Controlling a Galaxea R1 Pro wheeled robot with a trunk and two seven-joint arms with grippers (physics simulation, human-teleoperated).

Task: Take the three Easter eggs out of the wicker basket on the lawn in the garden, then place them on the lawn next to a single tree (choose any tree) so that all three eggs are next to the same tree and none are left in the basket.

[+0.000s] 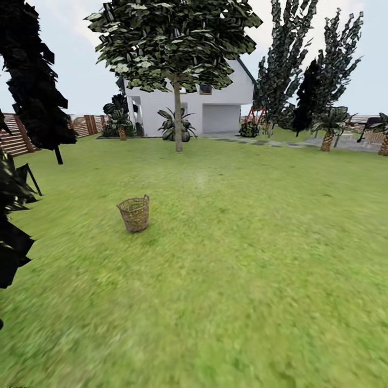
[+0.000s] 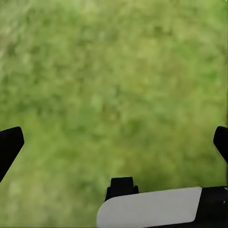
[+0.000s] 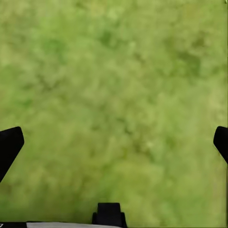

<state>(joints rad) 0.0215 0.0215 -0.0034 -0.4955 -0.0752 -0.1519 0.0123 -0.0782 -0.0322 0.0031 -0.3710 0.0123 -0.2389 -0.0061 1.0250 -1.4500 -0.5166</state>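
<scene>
The wicker basket (image 1: 134, 213) stands upright on the lawn (image 1: 231, 258) a few metres ahead, left of centre in the head view. Flecks of yellow show through its weave, but the Easter eggs themselves are hidden inside. Beyond it rises a tree (image 1: 177, 116) with a bare grey-brown trunk and a broad leafy crown. My left gripper (image 2: 114, 142) hangs open over bare grass (image 2: 114, 85), its black fingertips (image 2: 9, 145) wide apart. The right gripper (image 3: 114, 142) is likewise open above grass (image 3: 114, 85), holding nothing.
A white house (image 1: 215, 105) stands behind the tree, with a stone path (image 1: 269, 143) to its right. Dark cone-shaped trees (image 1: 32, 81) crowd the left edge and rise at the back right (image 1: 302, 70). Short palms (image 1: 328, 129) and a slat fence (image 1: 16, 137) ring the yard.
</scene>
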